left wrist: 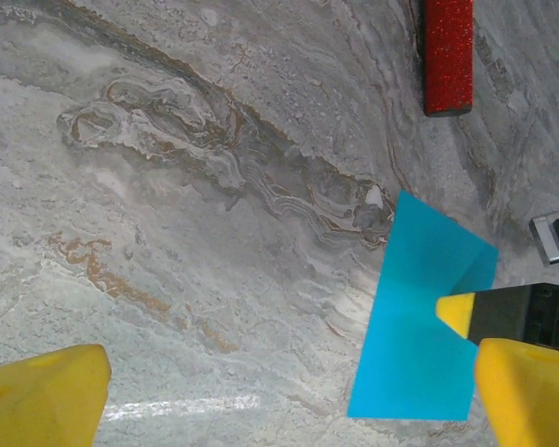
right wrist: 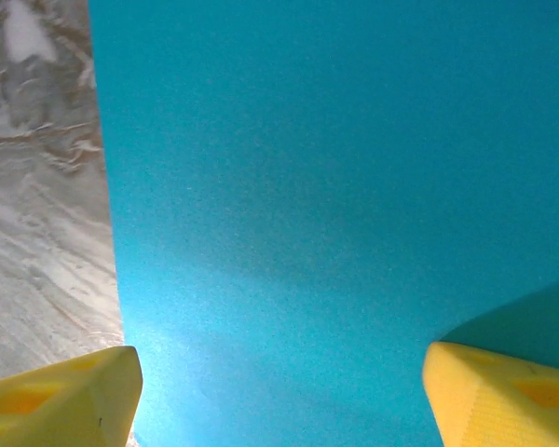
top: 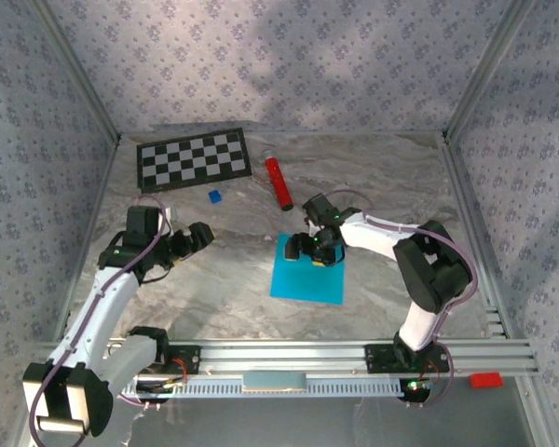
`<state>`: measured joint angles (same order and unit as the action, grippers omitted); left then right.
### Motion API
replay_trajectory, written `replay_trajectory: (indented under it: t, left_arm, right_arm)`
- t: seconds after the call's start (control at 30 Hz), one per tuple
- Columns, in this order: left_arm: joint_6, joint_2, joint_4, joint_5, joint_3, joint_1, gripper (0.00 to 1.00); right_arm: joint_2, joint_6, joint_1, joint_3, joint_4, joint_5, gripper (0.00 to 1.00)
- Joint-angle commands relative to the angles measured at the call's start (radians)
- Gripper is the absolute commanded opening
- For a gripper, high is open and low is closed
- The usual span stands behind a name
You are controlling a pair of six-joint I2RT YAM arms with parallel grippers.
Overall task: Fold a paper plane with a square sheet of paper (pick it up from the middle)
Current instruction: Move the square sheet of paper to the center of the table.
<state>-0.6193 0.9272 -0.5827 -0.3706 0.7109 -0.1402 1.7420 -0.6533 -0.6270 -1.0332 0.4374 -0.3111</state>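
The square sheet of paper (top: pixel 306 279) lies flat on the marble table, bright cyan and unfolded. My right gripper (top: pixel 319 250) hovers low over its far edge, open. In the right wrist view the sheet (right wrist: pixel 335 186) spreads under the wide yellow fingertips (right wrist: pixel 503 391), and the right gripper (right wrist: pixel 279 400) has nothing pinched between them. My left gripper (top: pixel 200 235) stands open to the left of the sheet, apart from it. In the left wrist view the left gripper (left wrist: pixel 284 400) is over bare marble, with the sheet (left wrist: pixel 410 354) at the right.
A red cylinder (top: pixel 279 182) lies beyond the sheet. A checkerboard (top: pixel 193 158) sits at the back left, with a tiny dark-blue block (top: pixel 214 196) in front of it. A metal rail (top: pixel 354 352) runs along the near edge. Patterned walls enclose the table.
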Motion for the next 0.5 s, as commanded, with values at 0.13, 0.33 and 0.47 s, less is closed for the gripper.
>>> replay_trajectory:
  t: [0.13,0.33,0.47]
  left_arm:
    - [-0.023,-0.031,-0.018,-0.039,-0.01,-0.009,1.0]
    - [-0.051,-0.031,0.021,-0.045,-0.039,-0.038,1.0]
    - [-0.048,-0.033,-0.004,-0.03,-0.037,-0.056,1.0]
  right_arm:
    - [-0.077,0.017,-0.015,-0.017,0.044,0.091,0.83]
    - [-0.133,-0.022,0.057,0.088,0.01,0.054,0.81]
    - [-0.13,-0.057,0.065,0.143,-0.076,-0.025,0.79]
